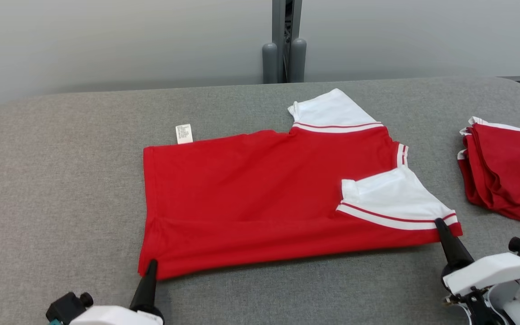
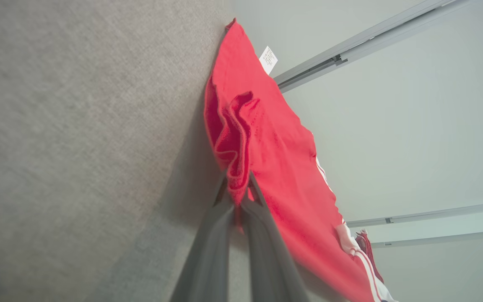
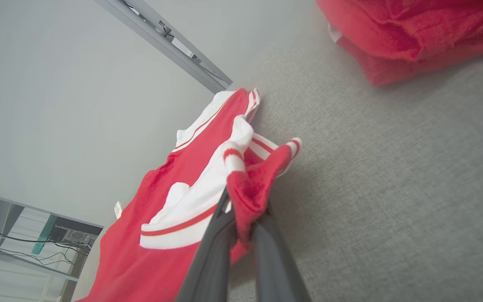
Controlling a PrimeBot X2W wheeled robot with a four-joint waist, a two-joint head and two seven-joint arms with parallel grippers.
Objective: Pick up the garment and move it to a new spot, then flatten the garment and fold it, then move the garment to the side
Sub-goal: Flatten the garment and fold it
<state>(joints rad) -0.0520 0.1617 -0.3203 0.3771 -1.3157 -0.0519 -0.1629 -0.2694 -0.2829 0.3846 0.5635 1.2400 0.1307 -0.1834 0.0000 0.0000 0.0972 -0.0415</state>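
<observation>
Lying on the grey tabletop [image 1: 61, 180], the red garment [image 1: 251, 198] has its long axis running left to right. Its hem is at the left end and its white sleeves are at the right end. It sits around the middle of the tabletop. The far sleeve [image 1: 332, 113] points out toward the far side, while the near sleeve [image 1: 391, 198] lies folded in over the red body. A white label [image 1: 183, 133] sticks out from the far edge near the left end.

The left fingers [image 1: 147, 282] are pressed together on the near-left hem corner, with a bunch of red cloth pinched between their tips. The right fingers [image 1: 449, 241] pinch the near-right corner, just beside the striped cuff, with red cloth gathered between them. Both corners seem slightly raised off the tabletop, though the angle makes this hard to judge.

A stack of folded red garments [image 1: 508, 171] rests at the right edge, apart from the garment.
</observation>
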